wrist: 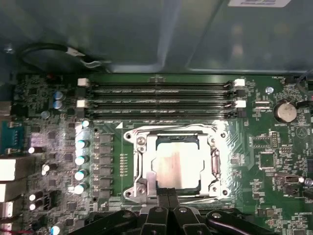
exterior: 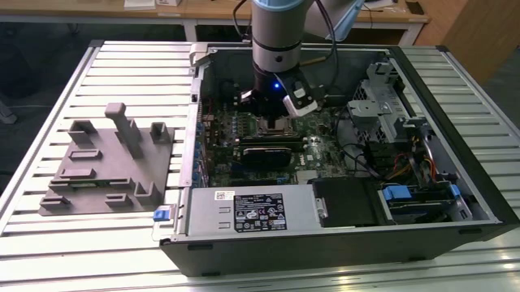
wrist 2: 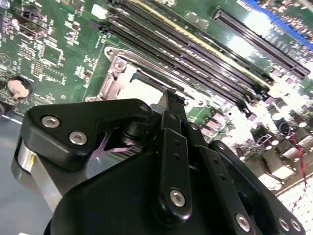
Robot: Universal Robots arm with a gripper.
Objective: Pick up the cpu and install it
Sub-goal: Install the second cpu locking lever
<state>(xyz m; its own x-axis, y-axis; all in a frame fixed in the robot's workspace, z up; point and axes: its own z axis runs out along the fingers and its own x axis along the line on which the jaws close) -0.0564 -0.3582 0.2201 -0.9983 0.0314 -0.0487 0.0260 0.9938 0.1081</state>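
Ribbed aluminium slats make up the tabletop, on which an opened computer case is laid on its side, with a wooden desk seen behind it. In the exterior view, a grey plastic fixture with upright posts is placed beside the case, towards the exterior view's left. The robot arm is lowered into the case, and its tool is held just above the socket on the motherboard.

In the second wrist view, the tool's black fingers are seen pressed together, with nothing pinched between them. Just past their tips a pale corner of the cpu is visible inside the socket's metal frame.

In the first wrist view, the cpu is seen lying flat in the socket, its silvery top facing up and its edges square to the frame. It is nearly square, so no clear long axis can be made out; its sides run parallel to the memory slots beside the socket. The closed finger tips are placed at the socket edge farthest from those slots.

As a judgement, the pick-up and the placing appear done, since the chip is seated and released. The socket's retaining plate looks closed over the chip, though securing may remain.
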